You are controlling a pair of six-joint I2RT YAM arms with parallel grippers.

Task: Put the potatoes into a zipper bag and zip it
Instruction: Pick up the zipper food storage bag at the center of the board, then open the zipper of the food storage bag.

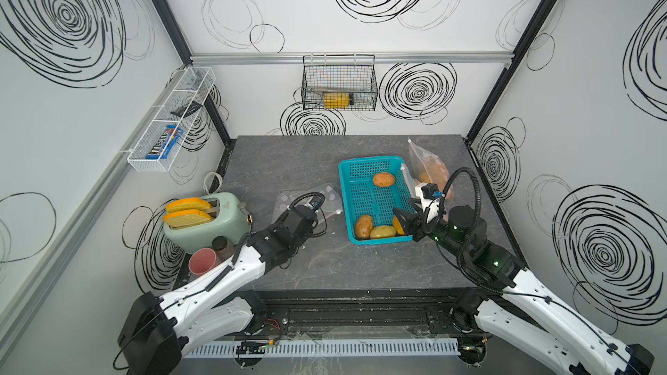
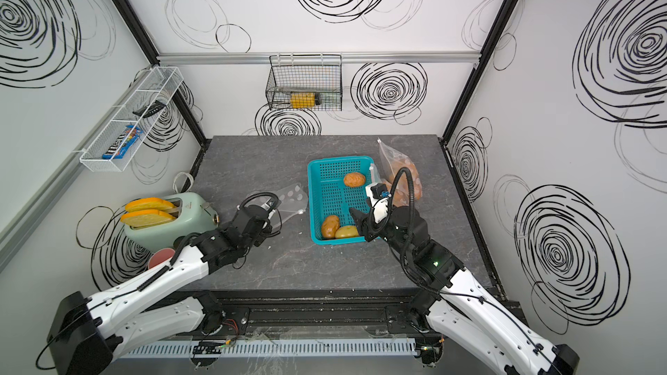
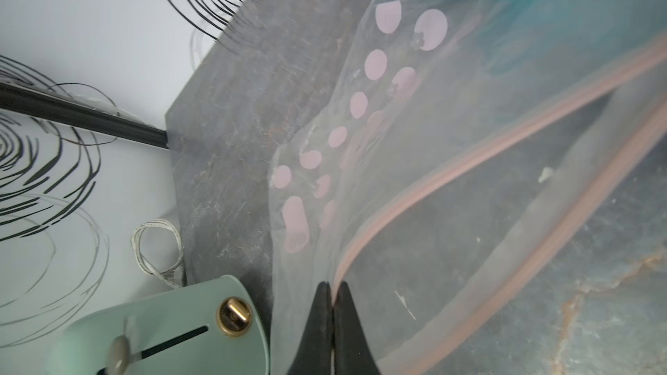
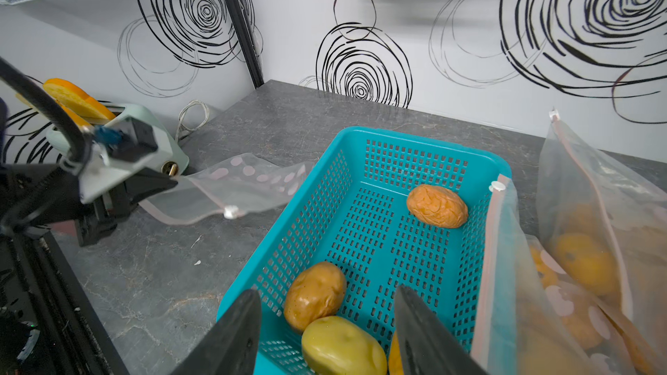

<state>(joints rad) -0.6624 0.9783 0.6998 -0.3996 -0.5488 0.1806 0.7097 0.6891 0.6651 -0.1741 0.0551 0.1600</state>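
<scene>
While the left claw [image 3: 332, 288] is pinching the rim of the empty zipper bag [image 3: 451, 182] right at its pink zip track, jaws closed on the plastic, we are reading this as the step of readying a fresh bag for loading. The bag is lying on the desk [image 1: 288, 160] between the toaster [image 1: 205, 225] and the teal basket [image 1: 368, 167], its mouth gaping a little.

The right claw [image 4: 326, 292] is standing open and empty, hovering over the basket's end nearest the desk's front edge. Directly beneath it are lying a brown potato [image 4: 314, 294] and a yellow-green potato [image 4: 343, 348], apparently untouched by the fingers, though the wrist view is making that hard to judge. A wrinkled orange potato [image 4: 436, 205] is sitting apart, toward the basket's far end. Two filled bags [image 4: 592, 218] are leaning beside the basket, toward the desk's right edge.

Next, we are judging, the right claw is needing to move left, still empty, to the held bag and take its other rim to help open the mouth wider.
</scene>
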